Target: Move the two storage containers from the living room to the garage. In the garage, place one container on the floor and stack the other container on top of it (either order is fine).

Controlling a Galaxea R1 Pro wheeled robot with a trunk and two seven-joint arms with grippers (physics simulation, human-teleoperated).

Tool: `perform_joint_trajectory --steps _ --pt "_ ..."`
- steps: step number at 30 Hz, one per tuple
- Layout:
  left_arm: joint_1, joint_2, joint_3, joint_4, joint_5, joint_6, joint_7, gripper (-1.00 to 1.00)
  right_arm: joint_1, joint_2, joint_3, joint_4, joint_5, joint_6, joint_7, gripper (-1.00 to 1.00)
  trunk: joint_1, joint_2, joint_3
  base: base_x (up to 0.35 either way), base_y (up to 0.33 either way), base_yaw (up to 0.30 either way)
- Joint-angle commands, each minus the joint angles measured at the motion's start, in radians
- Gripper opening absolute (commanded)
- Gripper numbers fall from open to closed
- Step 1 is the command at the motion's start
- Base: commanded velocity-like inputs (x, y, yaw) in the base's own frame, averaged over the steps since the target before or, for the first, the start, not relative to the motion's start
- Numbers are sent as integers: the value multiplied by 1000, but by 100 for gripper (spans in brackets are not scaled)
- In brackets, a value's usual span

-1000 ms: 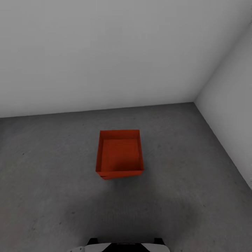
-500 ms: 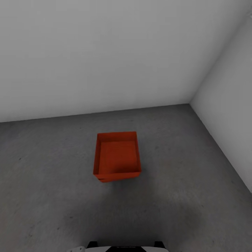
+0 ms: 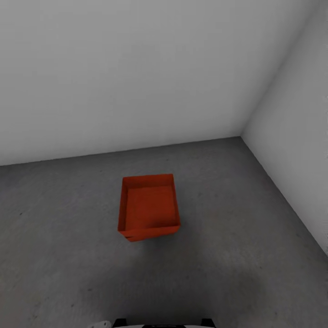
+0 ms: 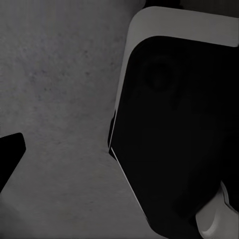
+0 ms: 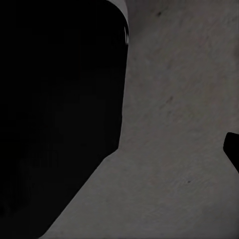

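In the head view an orange-red storage container sits lidless on the dark grey concrete floor of the garage, near a corner of the white walls. Under its near edge a second orange-red rim peeks out, slightly askew, so the two containers are stacked. Nothing lies inside the upper one. Both arms are tucked low beside my body. A dark fingertip shows at the edge of the left wrist view and another fingertip at the edge of the right wrist view, both over bare concrete. Neither touches a container.
White walls meet in a corner behind and to the right of the stack. My black-and-white body takes up much of both wrist views, and the top of my base shows at the head view's lower edge. Open concrete surrounds the stack.
The whole head picture has slid left and a little down, so the camera has moved. The stacked containers stay put on the floor.
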Motion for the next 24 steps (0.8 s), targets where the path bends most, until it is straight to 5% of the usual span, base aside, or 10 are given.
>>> perform_joint_trajectory --steps 1,10,18,24 --pt "0 0 1 0 6 2 4 100 -1 1 8 3 -10 -6 0 100 0 -1 1 0 0 -92" --pt "0 0 1 0 6 2 4 100 -1 -3 8 3 -10 -6 0 100 0 -1 15 0 0 -103" --pt "0 0 1 0 6 2 4 100 3 -44 8 3 -11 -7 38 100 0 -1 27 0 0 -119" --pt "0 0 1 0 6 2 3 100 13 -50 9 3 -9 -7 60 100 0 -1 35 0 0 -97"
